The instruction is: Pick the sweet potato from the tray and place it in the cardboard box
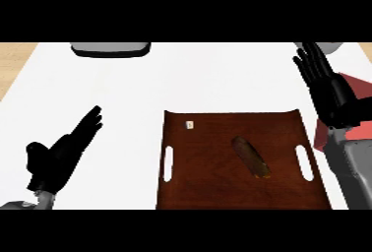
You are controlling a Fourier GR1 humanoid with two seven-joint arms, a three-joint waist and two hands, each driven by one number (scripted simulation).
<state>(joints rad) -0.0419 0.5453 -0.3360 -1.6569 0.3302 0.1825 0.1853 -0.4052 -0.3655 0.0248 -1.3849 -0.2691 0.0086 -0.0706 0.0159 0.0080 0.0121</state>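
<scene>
A brown sweet potato [251,157] lies slanted on the dark brown tray [210,187], a little right of the tray's middle. My right hand [330,88] is raised at the right edge, fingers straight and open, up and to the right of the tray and apart from the sweet potato. It stands in front of a red, box-like object [361,84], which it partly hides. My left hand [62,152] rests open at the lower left, fingers pointing up and to the right, well clear of the tray.
A small white tag [190,125] lies near the tray's upper left corner. A grey and black object [110,48] sits at the counter's far edge, left of centre. Wooden floor [15,61] shows past the counter's left edge.
</scene>
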